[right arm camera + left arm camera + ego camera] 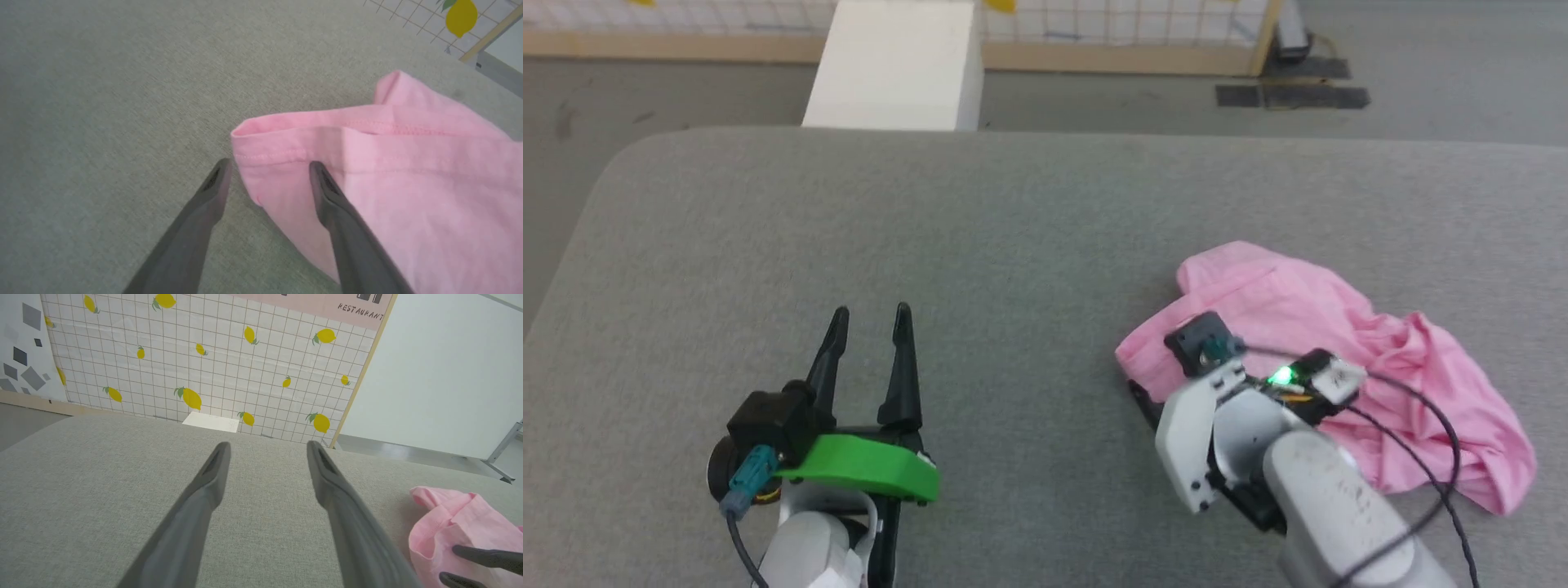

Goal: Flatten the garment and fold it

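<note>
Pink garment (1307,302), head view: crumpled on the right half of the grey fabric counter (1013,229). It is bunched and creased, not flat, with one folded hem edge facing left. Right arm (1258,441) comes in from lower right, wrist directly over the garment's near-left edge. Green LED (1282,376) is lit on it, and black cables (1429,433) loop across the cloth. Left hand (872,314) is at lower left, well apart from the garment, over bare counter. Its fingers are spread with nothing between them, and a green bracket (866,469) sits at its wrist. White block (894,65) stands beyond the counter's far edge, with grey floor (1421,114) behind.

Left wrist view: the left hand's two fingers are wide apart and empty. They point across bare counter toward a tiled wall (204,355) with lemon print. The garment is at the lower right edge of frame. Right hand (447,563) shows as two dark fingertips poking in at the bottom right corner, apart from each other, over the pink cloth. Contact can't be told from here.

Right wrist view: the right hand is open wide and grips nothing. The garment's stitched hem corner lies between its fingers. The frame-right finger is in front of the pink cloth; the frame-left finger is just beside the hem, over grey counter. Can't tell whether either tip touches the cloth. The cloth runs off the right and bottom of frame, with the lemon wall at top right.
</note>
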